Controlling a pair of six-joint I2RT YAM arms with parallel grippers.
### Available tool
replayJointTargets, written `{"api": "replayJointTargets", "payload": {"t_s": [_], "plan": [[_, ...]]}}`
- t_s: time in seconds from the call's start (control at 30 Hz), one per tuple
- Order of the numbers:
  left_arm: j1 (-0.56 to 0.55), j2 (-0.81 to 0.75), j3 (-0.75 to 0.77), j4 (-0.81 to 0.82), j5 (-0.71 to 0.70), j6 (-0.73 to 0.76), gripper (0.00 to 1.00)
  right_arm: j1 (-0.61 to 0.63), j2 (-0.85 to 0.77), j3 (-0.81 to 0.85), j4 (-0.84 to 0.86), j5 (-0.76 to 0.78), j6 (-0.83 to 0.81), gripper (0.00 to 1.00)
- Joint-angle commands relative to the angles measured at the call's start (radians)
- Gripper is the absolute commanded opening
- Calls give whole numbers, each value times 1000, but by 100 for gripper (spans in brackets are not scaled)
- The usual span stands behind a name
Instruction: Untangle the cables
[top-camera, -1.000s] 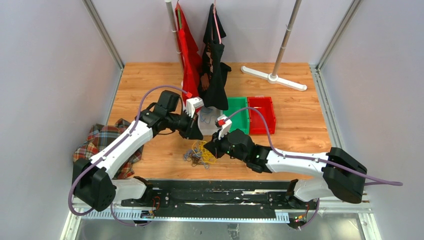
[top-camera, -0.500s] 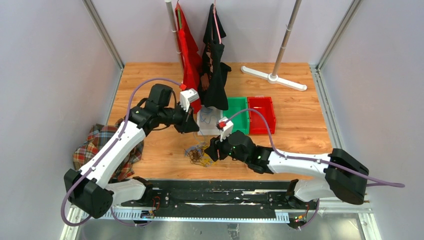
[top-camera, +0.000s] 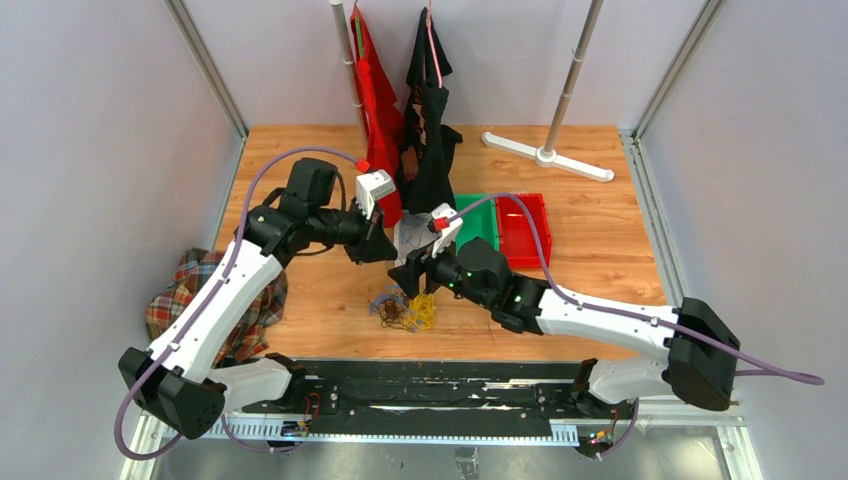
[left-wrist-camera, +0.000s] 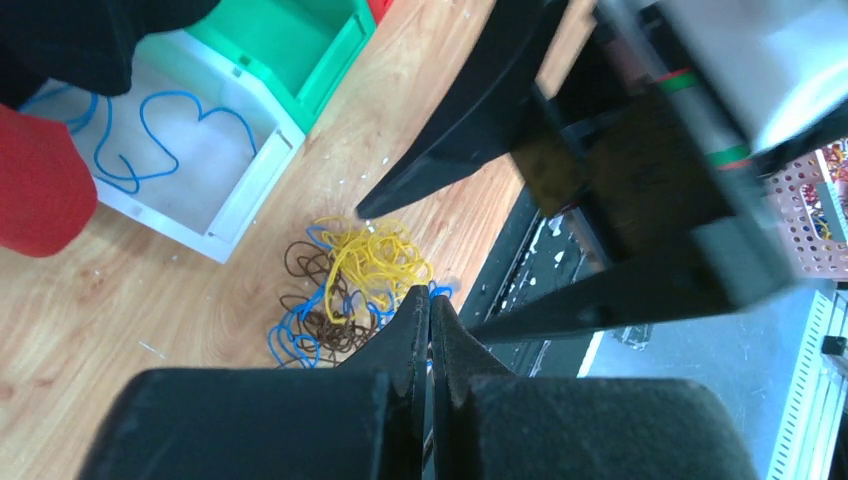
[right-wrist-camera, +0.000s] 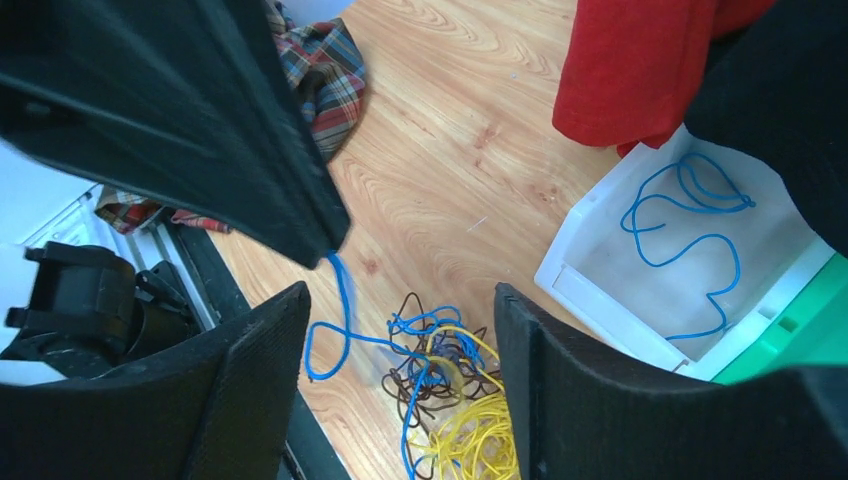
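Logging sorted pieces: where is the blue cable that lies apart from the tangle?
The blue cable lies at the right of the right wrist view, loose inside the white bin, beside the green bin and near the hanging red cloth.

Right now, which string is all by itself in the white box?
The single blue cable lying loose in the white bin. The other cables, yellow, brown and blue, sit knotted together in one pile on the wooden table.

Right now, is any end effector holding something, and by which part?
The left end effector pinches a blue cable, apparently near one end; the right end effector is open, holding nothing.
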Motion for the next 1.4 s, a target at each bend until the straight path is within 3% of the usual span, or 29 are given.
{"api": "replayJointTargets", "payload": {"t_s": [0.0, 0.2, 0.6, 0.97, 1.1, 1.23, 1.37], "plan": [[2, -28, 84, -61, 51, 18, 1, -6, 60, 50, 9, 3, -31, 63], [2, -45, 179, -123, 56, 35, 1, -13, 87, 58, 37, -17, -22, 49], [2, -17, 483, -138, 67, -23, 1, -16, 153, 63, 65, -35, -4, 48], [2, 73, 862, -129, -24, -32, 1, -16, 210, 31, 108, -71, 44, 49], [2, 77, 839, -117, -39, -20, 1, -23, 191, -6, 107, -52, 47, 55], [3, 56, 686, -82, -49, 4, 1, -58, 84, -67, 99, -48, 46, 68], [2, 55, 541, -42, -61, 34, 1, -114, -49, -123, 56, -30, 42, 70]]}}
